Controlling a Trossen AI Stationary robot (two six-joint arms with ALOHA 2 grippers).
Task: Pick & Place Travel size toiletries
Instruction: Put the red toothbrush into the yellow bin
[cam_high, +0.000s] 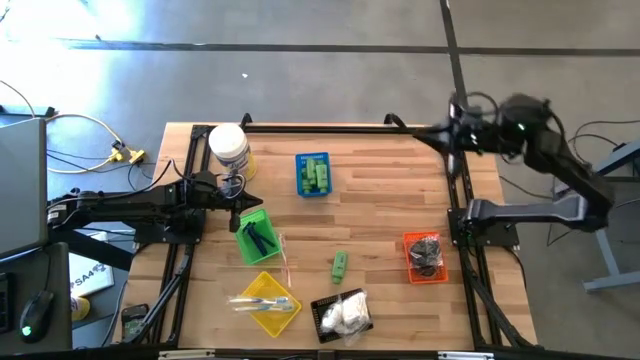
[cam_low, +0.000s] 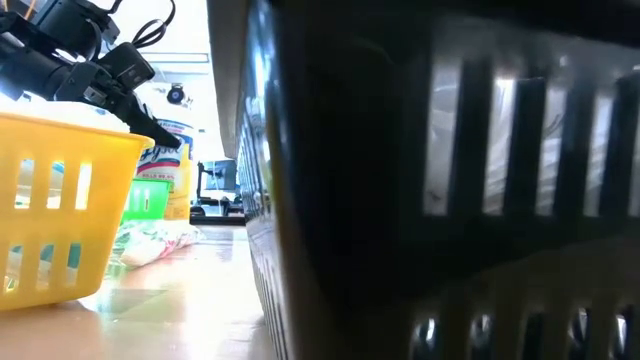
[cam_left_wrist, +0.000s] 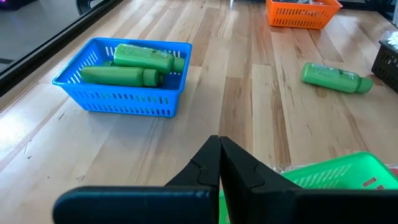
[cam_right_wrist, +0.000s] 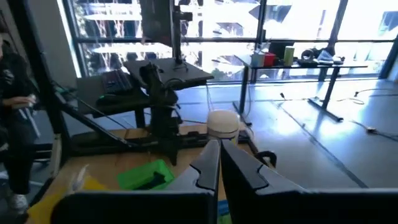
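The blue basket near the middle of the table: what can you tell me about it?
The blue basket is a small rectangular bin that looks like plastic, its walls slotted into a fine mesh under a solid rim. It sits upright and flat on the wooden table, towards the far side. Inside lie bright green little bottles on their sides, close together; at least two show. No gripper touches it, and nothing else rests against it.

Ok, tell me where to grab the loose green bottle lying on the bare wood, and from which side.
Grip the loose green bottle across the middle of its body, coming straight down from above. It lies flat on its side on the table, apart from the baskets, so both long sides look free for the fingers. The cap end is narrower and probably a poorer hold.
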